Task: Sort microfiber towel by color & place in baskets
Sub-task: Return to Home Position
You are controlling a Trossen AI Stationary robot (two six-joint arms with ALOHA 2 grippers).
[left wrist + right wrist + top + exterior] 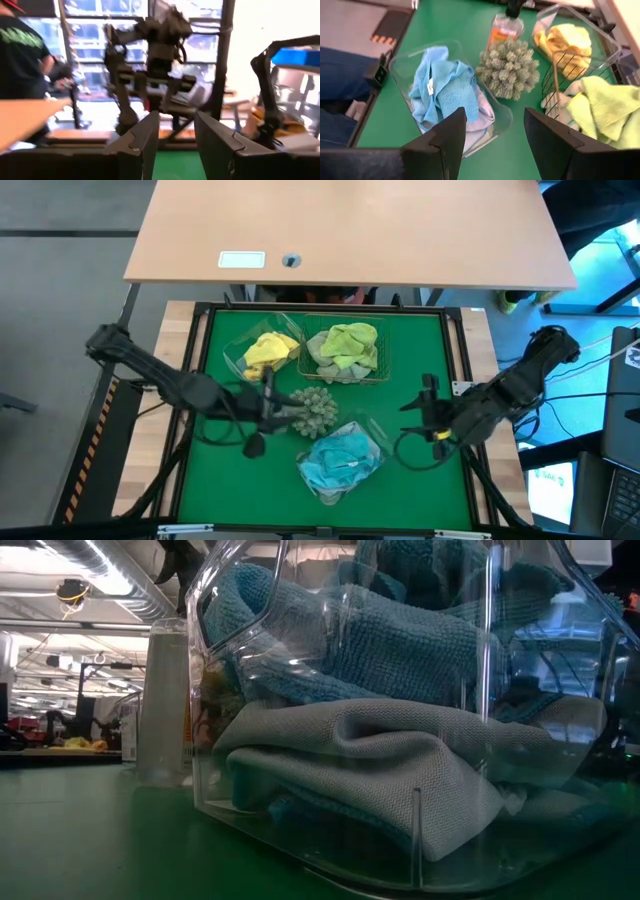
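From above, a spiky ball point(315, 410) sits mid-table, just right of the left gripper point(275, 405). Far left, yellow towels point(266, 352) fill a clear tub point(235, 350). Beside it, lime towels point(350, 342) lie in a wire basket point(345, 378). Blue towels point(340, 460) fill the near tub point(372, 435), left of the right gripper point(422, 402) and apart from both.

Low down, the fluffy blue cloths press the see-through wall.

Left wrist: jaws part open, empty. A person point(22, 65) stands beyond.

Right wrist: jaws part open, empty. A bottle point(502, 30) stands behind the ball.

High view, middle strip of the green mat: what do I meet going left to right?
Middle strip: left tool → spiky ball → right tool. Far row: yellow-towel tub → wire basket. The blue-towel tub overlaps the ball sideways, so it is left out.
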